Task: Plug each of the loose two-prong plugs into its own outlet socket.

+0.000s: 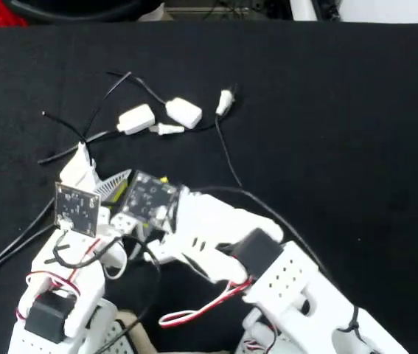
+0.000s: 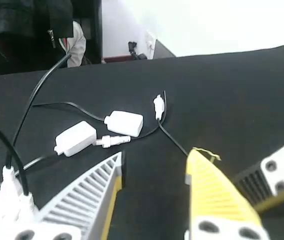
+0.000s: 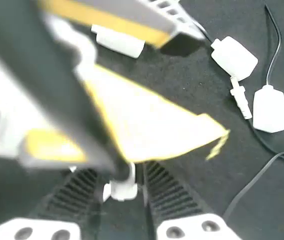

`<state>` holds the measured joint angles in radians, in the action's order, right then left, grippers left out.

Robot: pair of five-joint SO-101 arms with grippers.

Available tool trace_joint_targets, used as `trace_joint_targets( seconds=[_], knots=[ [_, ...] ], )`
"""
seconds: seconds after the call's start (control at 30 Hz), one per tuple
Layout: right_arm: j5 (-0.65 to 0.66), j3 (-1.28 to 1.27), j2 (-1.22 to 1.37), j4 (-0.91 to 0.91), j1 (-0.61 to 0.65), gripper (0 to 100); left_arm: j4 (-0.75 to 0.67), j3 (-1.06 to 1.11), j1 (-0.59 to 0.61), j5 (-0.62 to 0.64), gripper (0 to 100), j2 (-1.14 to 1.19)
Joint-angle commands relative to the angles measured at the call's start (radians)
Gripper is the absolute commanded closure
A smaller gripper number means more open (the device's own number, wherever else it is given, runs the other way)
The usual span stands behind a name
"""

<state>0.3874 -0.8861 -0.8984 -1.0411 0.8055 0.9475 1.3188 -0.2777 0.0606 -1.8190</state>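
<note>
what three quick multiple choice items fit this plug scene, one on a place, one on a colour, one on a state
1. Where do the two white blocks lie?
A) on the black table, beyond both arms
B) in a tray
C) stacked on an arm

2. What colour are the cords running from them?
A) red
B) black
C) green

3. How is the left pincer?
A) shut on a cord
B) shut on a block
C) open, holding nothing

Answers:
1 A: the high view shows them lying flat on the table past the arms.
2 B: a thin black line leaves each block.
3 C: the left wrist view shows its grey and yellow fingers wide apart with bare table between them.
</note>
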Motion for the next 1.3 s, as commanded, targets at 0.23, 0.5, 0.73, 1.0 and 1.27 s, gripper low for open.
trace_joint_targets(
  seconds=[0.23, 0.5, 0.73, 1.0, 1.27],
  knots=[
    [-0.207, 0.039, 0.005, -0.018, -0.393, 98.7, 0.201, -0.062, 0.355, -0.253, 77, 0.003],
    [-0.233, 0.038, -0.025, 0.009, -0.582, 98.7, 0.207, -0.045, 0.185, -0.460, 77, 0.296],
    [-0.204, -0.005, -0.025, 0.117, -0.721, 98.8, 0.230, -0.265, 0.061, -0.752, 72, 0.807],
    [-0.201, -0.005, -0.025, 0.115, -0.727, 98.8, 0.224, -0.409, -0.053, -0.758, 70, 1.165],
    [-0.201, -0.005, -0.025, 0.112, -0.727, 98.8, 0.031, -0.352, -0.113, -0.654, 70, 1.258]
  ],
)
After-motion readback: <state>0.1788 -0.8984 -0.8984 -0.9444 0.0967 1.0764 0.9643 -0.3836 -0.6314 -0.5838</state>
